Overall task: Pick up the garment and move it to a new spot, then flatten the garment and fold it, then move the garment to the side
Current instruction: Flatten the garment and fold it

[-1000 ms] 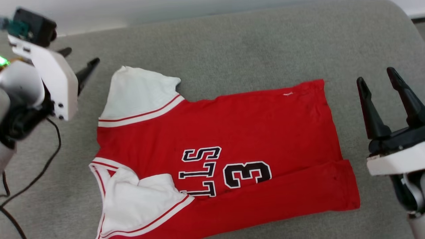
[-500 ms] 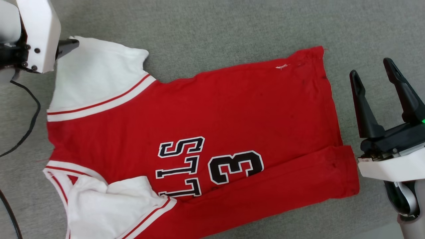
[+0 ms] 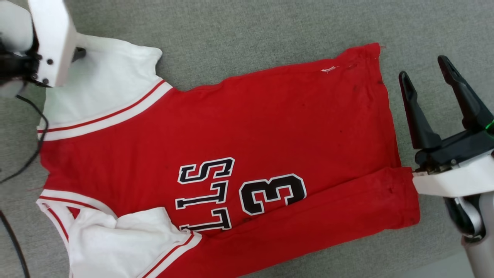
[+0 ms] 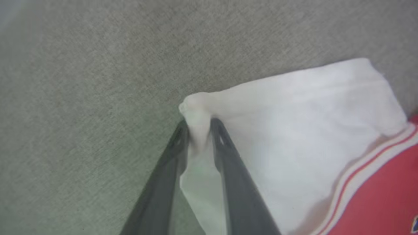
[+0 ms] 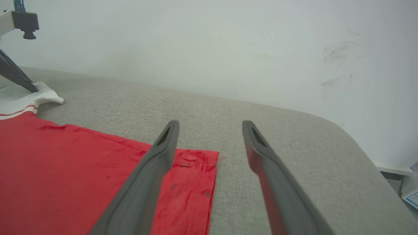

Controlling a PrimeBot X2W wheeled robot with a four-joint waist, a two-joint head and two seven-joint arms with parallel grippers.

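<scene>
The garment, a red jersey with white sleeves and black lettering, lies front up on the grey cushion, its bottom hem toward my right and its near edge folded over. My left gripper is closing on the far corner of the upper white sleeve, with cloth bunched between the fingertips. From the head camera its white housing covers most of the fingers. My right gripper stands open just past the hem, above the cushion and holding nothing. In the right wrist view the hem corner lies between the open fingers.
The grey padded surface runs on behind the garment to a white wall. A black cable hangs at the left. The cushion's rounded right edge drops off toward the floor.
The head camera has tilted down and closer. My left gripper has come down onto the upper white sleeve and begun closing on its corner. The right gripper has stayed open beside the hem.
</scene>
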